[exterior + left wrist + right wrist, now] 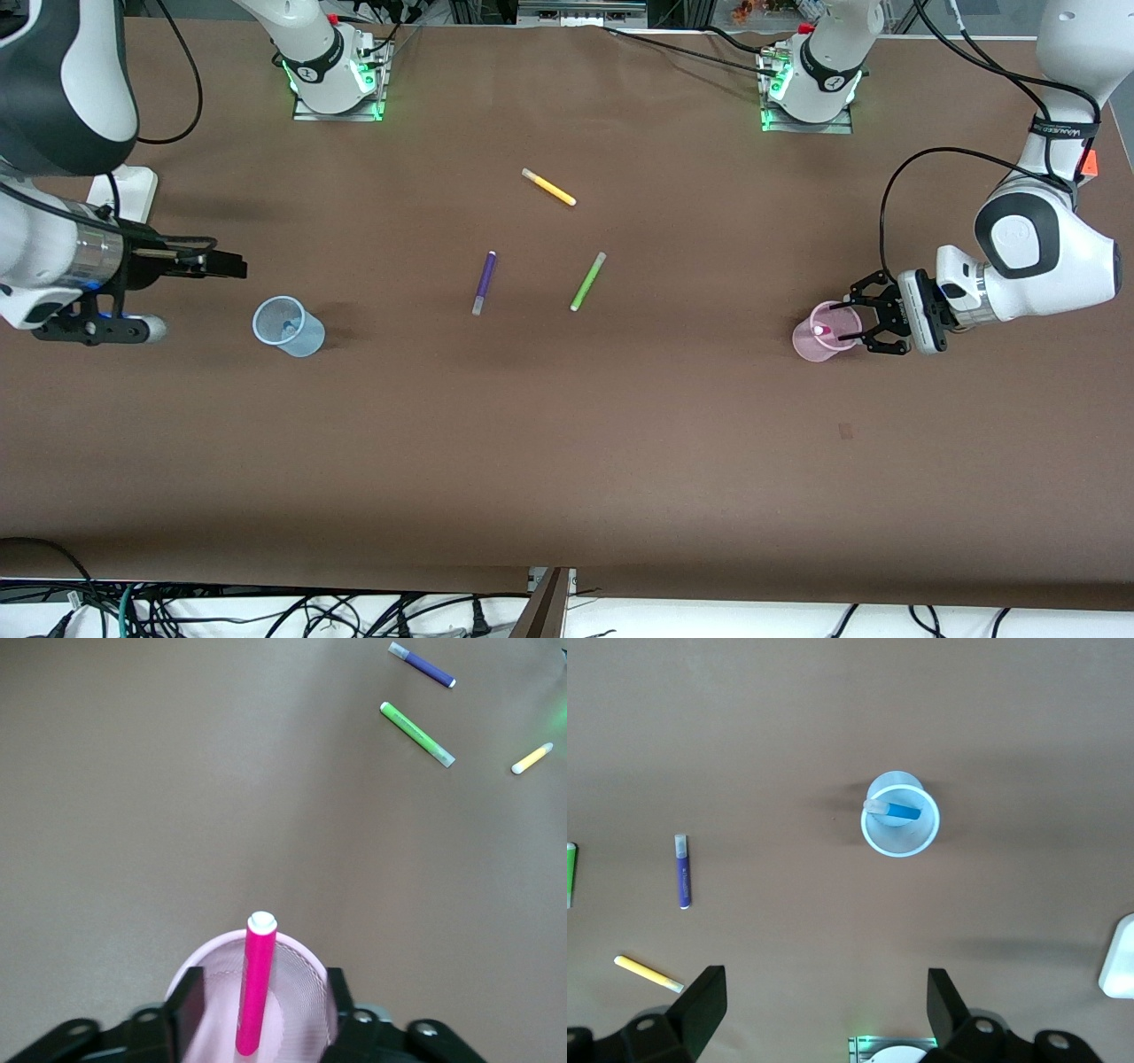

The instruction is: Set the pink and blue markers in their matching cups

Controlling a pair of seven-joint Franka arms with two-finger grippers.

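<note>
The pale pink cup stands toward the left arm's end of the table with the pink marker leaning inside it, tip up. My left gripper is open, its fingers on either side of the cup; in the left wrist view the pink marker stands free in the cup between the fingers. The pale blue cup stands toward the right arm's end and holds the blue marker. My right gripper is open and empty, raised over the table beside the blue cup.
A purple marker, a lime-green marker and a yellow marker lie mid-table between the cups. A white block sits at the right arm's end. Both arm bases stand along the table edge farthest from the front camera.
</note>
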